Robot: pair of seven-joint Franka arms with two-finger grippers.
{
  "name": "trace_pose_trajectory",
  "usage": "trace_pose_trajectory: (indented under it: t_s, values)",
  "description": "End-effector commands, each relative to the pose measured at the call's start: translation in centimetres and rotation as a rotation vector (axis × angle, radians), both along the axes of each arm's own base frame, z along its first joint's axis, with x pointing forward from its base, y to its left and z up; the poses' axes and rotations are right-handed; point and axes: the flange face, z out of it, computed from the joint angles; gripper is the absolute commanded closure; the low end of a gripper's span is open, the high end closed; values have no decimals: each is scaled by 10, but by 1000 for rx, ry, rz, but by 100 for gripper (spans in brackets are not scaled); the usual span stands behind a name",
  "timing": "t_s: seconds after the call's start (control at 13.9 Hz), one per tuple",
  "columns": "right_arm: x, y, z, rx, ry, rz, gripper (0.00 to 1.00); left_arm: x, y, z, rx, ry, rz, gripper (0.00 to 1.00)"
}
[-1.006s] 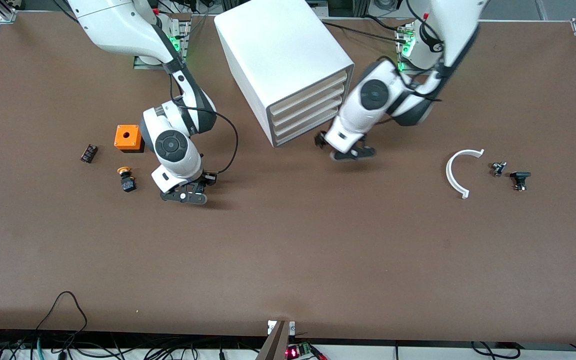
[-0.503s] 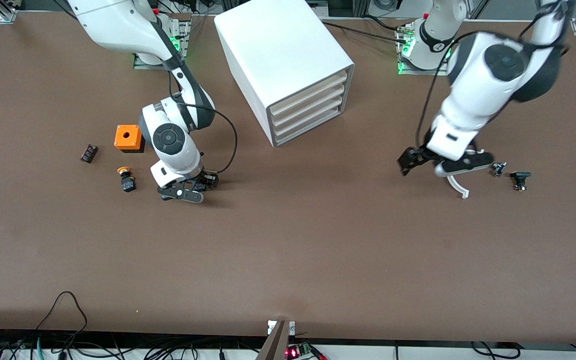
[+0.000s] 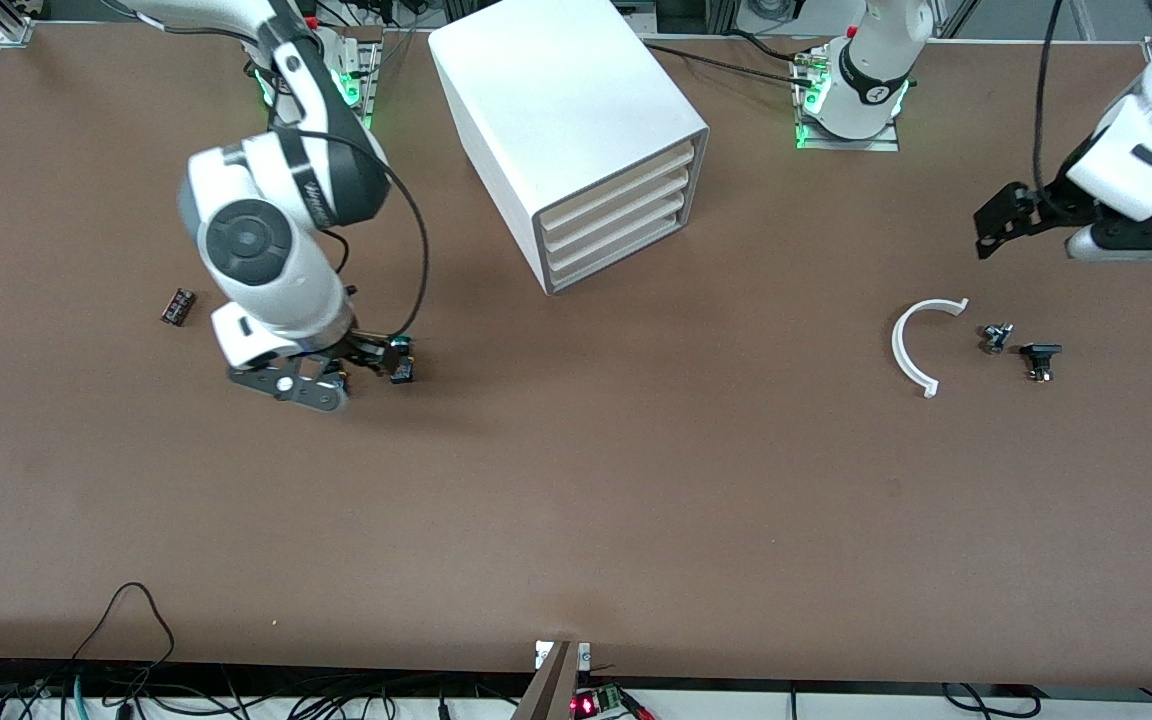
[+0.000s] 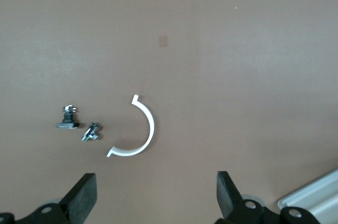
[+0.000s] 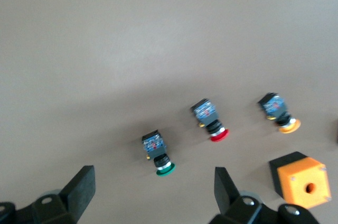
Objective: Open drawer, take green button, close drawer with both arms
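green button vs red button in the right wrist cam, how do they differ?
The green button has a flat green cap; the red button has a flat red cap. Green lies well below the right gripper's open jaws; red lies nearer the orange box. Both have dark blocky bodies and lie on their sides.

red button (image 5: pixel 211 122) hidden in front view

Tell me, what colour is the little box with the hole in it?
Orange. The box shows best in the right wrist view.

Brown table (image 3: pixel 576 500), cables (image 3: pixel 136 610) along edge.
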Motion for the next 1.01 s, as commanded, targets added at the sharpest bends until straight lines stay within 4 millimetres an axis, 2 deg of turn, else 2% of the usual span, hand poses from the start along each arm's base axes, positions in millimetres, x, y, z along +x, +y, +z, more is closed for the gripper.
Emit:
trace_pose_trajectory:
  t_s: [0.0, 0.14, 0.29, 0.5, 0.57, 0.72, 0.93]
  values:
    - [13, -41, 65, 31, 7, -18, 0, 4, -4, -3, -22, 34, -47, 0]
    - [11, -85, 103, 49, -7, 73, 0, 3, -5, -5, -22, 37, -50, 0]
    - [5, -122, 124, 43, 20, 168, 0, 6, -4, -4, -24, 39, -48, 0]
    - [-2, -213, 154, 43, 30, 302, 0, 9, -7, -3, -30, 36, -54, 0]
    - [-7, -232, 161, 47, 28, 322, 0, 9, -7, -3, -30, 36, -55, 0]
    - [-20, -255, 170, 56, 53, 304, 0, 8, -7, -2, -29, 34, -53, 0]
    - [-35, -280, 160, 75, 87, 299, 0, 9, -7, -2, -30, 34, -53, 0]
